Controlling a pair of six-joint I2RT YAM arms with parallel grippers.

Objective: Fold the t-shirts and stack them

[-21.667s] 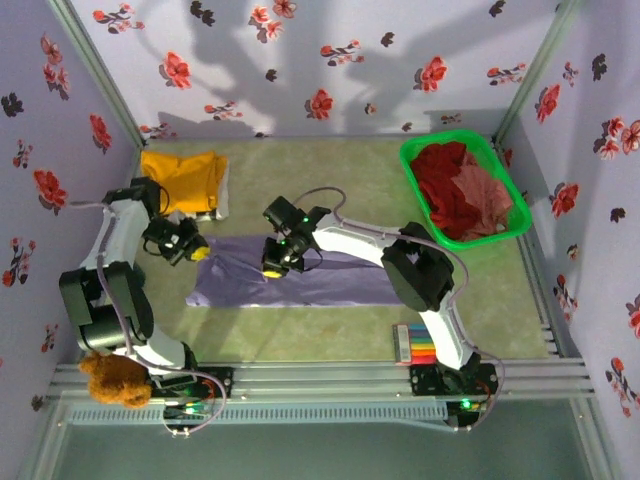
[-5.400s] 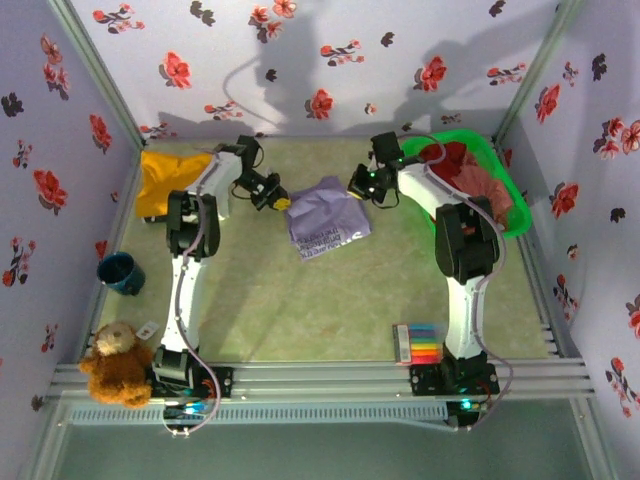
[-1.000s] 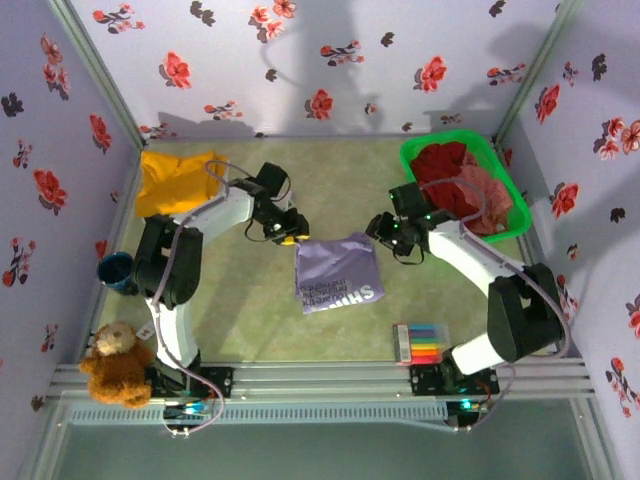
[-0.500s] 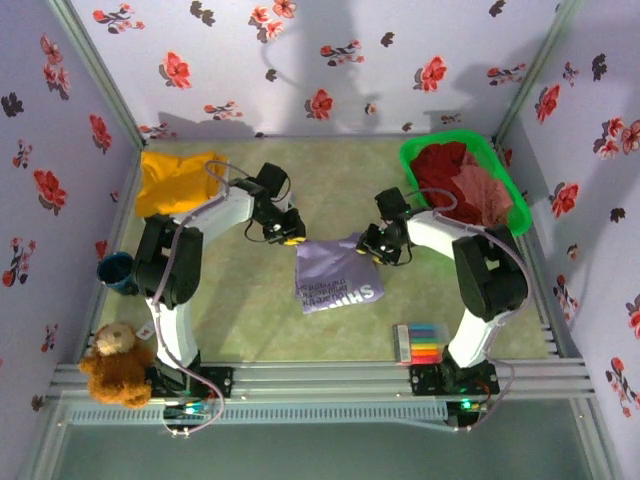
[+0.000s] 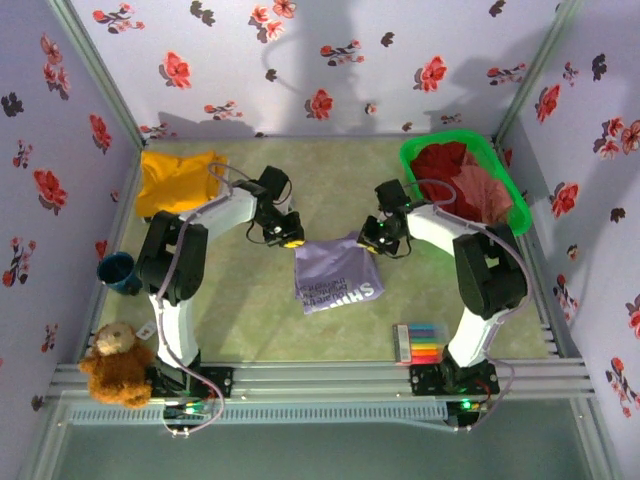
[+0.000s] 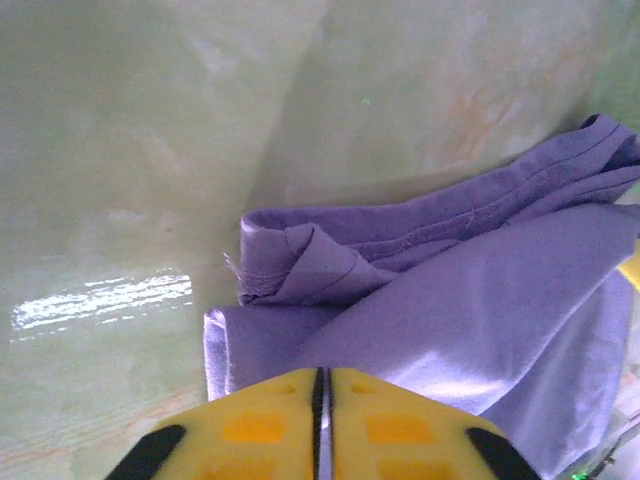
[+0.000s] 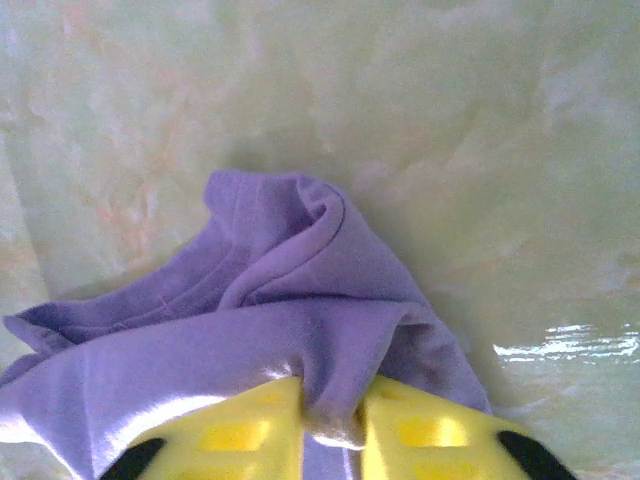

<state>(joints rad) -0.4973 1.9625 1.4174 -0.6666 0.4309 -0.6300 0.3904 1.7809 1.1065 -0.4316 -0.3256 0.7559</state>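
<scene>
Top external view: the lavender t-shirt lies roughly folded on the table, its far edge strung between the two pincers and its body trailing toward the arm bases. It looks light, limp and thin, so it will likely sag and crumple wherever it hangs free, and it should slide easily on the smooth green surface. The far corners, where several layers and a stitched hem bunch together, look like the surest places to grip, provided all layers are caught at once. The cloth is a soft purple with white chest lettering facing up near its close edge, and it shows rumpled folds at both far corners. The left pincer is clenched at the far left corner. In the left wrist view its yellow fingers press together with the fabric running right up into their tips, which reads as a pinch on the cloth. The right pincer grasps the far right corner, with a wad of fabric squeezed between its fingers in the right wrist view. Beyond and outboard of the left pincer lies a mustard-yellow t-shirt. Just beyond the right pincer, a green basket holds a dark red t-shirt and a salmon-pink t-shirt.
</scene>
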